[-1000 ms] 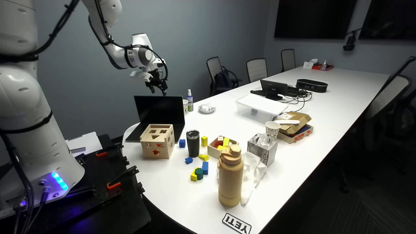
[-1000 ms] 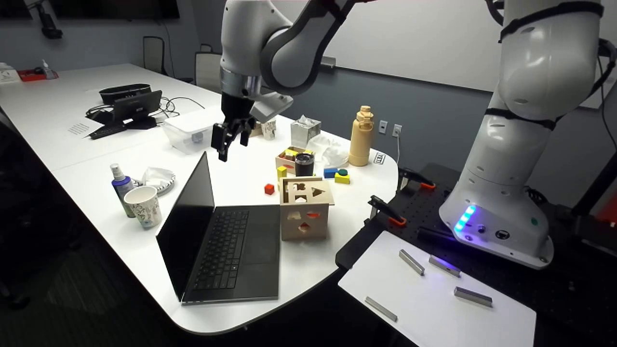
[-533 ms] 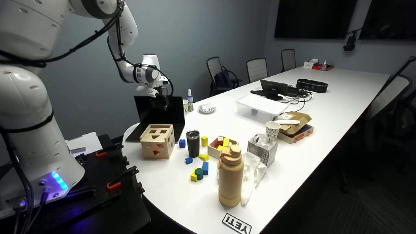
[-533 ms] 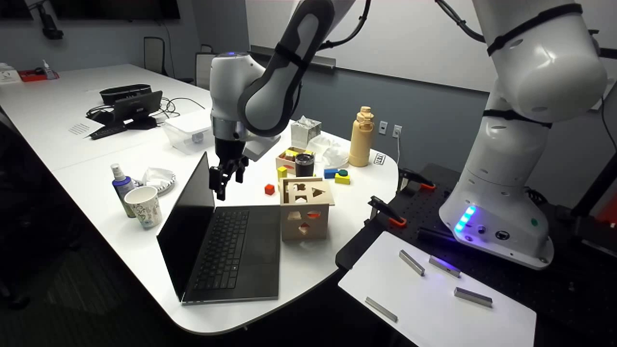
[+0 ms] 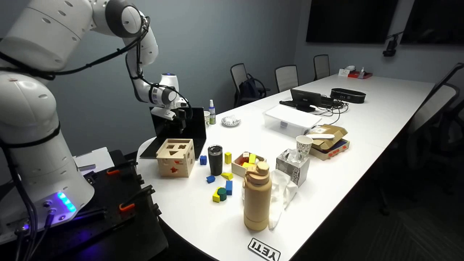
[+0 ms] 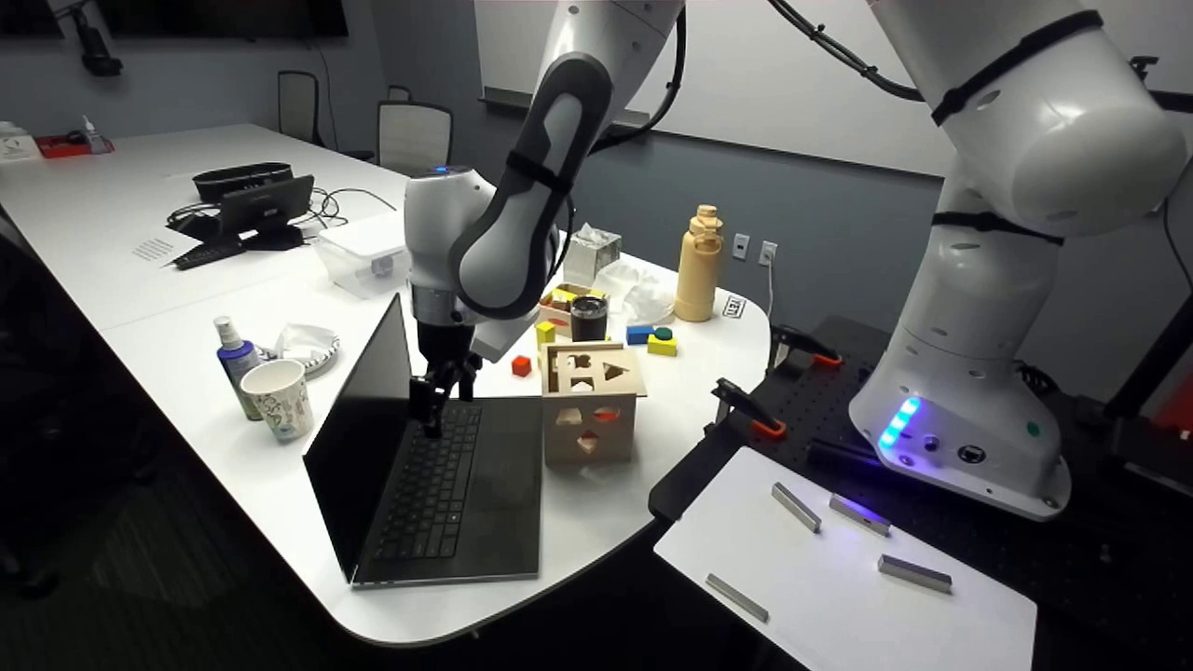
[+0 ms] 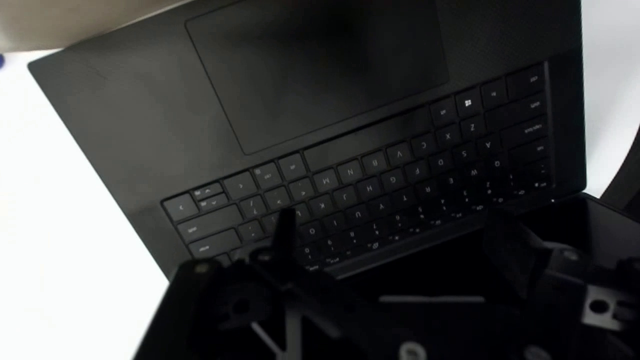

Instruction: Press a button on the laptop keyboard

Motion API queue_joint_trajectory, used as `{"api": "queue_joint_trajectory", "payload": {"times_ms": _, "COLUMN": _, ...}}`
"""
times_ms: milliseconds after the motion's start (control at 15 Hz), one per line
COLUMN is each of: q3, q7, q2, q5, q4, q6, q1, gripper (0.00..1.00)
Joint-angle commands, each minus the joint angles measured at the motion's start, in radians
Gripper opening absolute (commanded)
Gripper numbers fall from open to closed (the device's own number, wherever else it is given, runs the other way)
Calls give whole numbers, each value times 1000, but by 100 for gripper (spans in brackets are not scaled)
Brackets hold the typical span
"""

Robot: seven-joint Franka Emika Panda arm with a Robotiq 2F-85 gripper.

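You're working among flat blue-grey walls. Your bench is smooth and white with a rounded end; there the matte black laptop stands open, its screen dark, its keyboard ranked with low, square-cornered keys. Well apart you see a smooth, tan, cylindrical bottle, and just beside the laptop's front edge a pale wooden box with cut-out shapes. Your black, jointed claw is spread wide above the keyboard, near the screen. Near a black cylindrical tumbler lie hard-edged yellow and blue blocks.
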Motion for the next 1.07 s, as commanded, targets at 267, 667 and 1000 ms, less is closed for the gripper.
{"api": "queue_joint_trajectory", "payload": {"times_ms": 267, "q3": -25, "q7": -42, "q2": 112, "q5": 45, "q4": 92, "q6": 25, "q1": 41, "gripper": 51}}
{"api": "queue_joint_trajectory", "payload": {"times_ms": 667, "q3": -20, "q7": -40, "q2": 175, "q5": 53, "q4": 143, "q6": 13, "q1": 41, "gripper": 5}}
{"api": "queue_joint_trajectory", "payload": {"times_ms": 1000, "q3": -2, "q7": -66, "q2": 216, "q5": 72, "q4": 172, "q6": 3, "q1": 31, "gripper": 0}}
